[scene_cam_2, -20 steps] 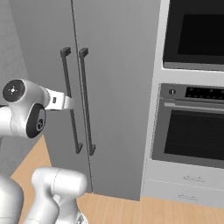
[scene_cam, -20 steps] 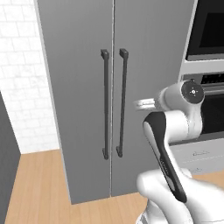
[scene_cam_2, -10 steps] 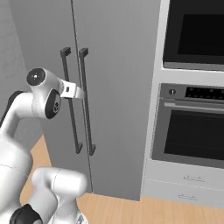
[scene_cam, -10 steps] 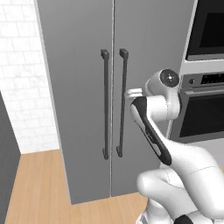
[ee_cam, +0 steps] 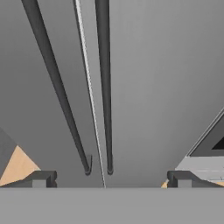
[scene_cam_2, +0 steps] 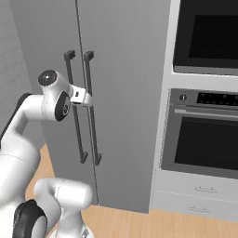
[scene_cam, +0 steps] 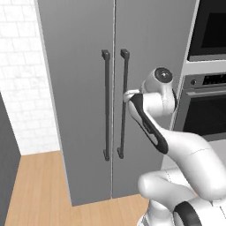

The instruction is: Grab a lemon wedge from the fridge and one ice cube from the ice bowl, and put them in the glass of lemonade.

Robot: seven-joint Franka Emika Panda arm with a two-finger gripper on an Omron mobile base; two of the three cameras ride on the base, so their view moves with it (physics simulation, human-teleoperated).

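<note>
- In the left base view, the fridge (scene_cam: 88, 88) stands with both doors shut. The tool (scene_cam: 127, 95) sits at the right door's handle (scene_cam: 123, 103), about a third of the way down the bar. The handle's long axis runs vertically; the left door's handle (scene_cam: 106, 106) stands just beside it across the seam.
- In the right base view, the tool (scene_cam_2: 86, 98) reaches the same bar (scene_cam_2: 92, 109) from the left; whether it touches cannot be told.
- In the hand view, the fingertips (ee_cam: 40, 178) stand wide apart, released and holding nothing. Both bars run away up the view, the right door's handle (ee_cam: 104, 87) near the centre between the fingertips.
- Judgement: the tool must close across the vertical bar, then pull outward. The lemon wedge presumably lies inside, unseen.
</note>
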